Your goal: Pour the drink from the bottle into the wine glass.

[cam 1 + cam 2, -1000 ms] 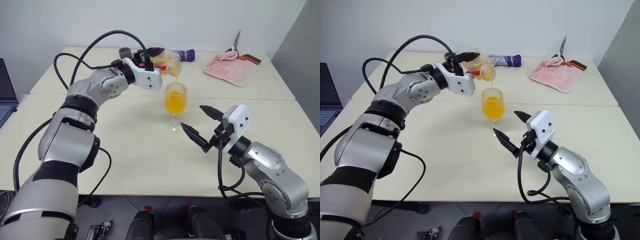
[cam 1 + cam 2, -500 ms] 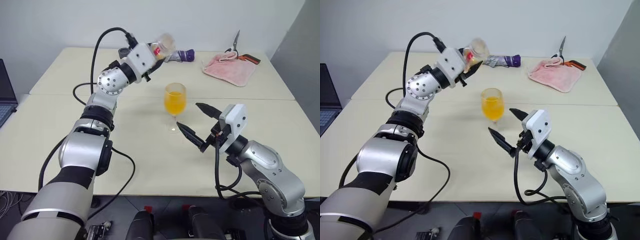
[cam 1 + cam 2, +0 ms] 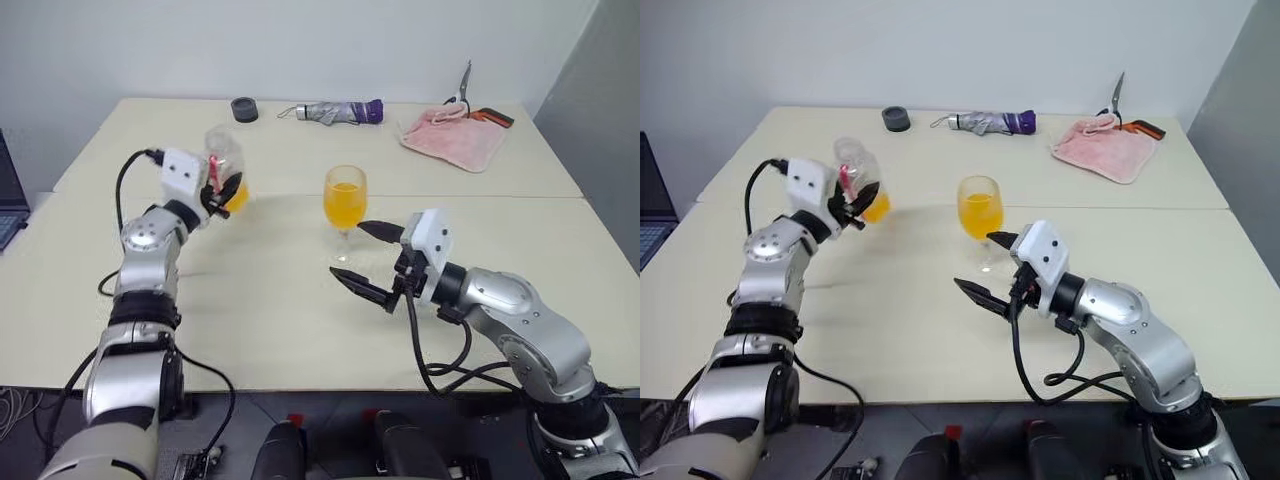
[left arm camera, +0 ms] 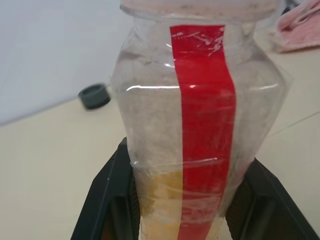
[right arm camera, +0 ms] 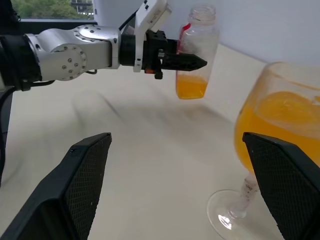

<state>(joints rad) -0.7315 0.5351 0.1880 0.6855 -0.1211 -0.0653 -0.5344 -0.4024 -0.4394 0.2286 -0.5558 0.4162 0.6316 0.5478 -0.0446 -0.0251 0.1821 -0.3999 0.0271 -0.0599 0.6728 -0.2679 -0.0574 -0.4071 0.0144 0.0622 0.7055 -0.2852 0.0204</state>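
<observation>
The bottle [image 3: 224, 165] stands upright above the table's left part, uncapped, with a red label strip and a little orange drink [image 3: 236, 197] at its bottom. My left gripper [image 3: 222, 190] is shut on its lower body, and its black fingers [image 4: 102, 200] flank the bottle [image 4: 200, 120] in the left wrist view. The wine glass [image 3: 345, 195] stands mid-table, its bowl more than half full of orange drink. My right gripper [image 3: 348, 250] is open and level, just short of the glass's foot. The glass [image 5: 270, 130] shows close beyond its fingers [image 5: 75, 185].
Along the far edge lie a small black round cap [image 3: 244, 108], a folded umbrella [image 3: 330, 110], a pink cloth [image 3: 450, 137] and scissors [image 3: 468, 85]. A laptop's corner [image 3: 6, 190] shows at the left. A seam crosses the table [image 3: 520, 195] behind the glass.
My left arm has swung the bottle from tilted over the glass to upright, moving it left and down, away from the glass. My right gripper has edged left toward the glass.
</observation>
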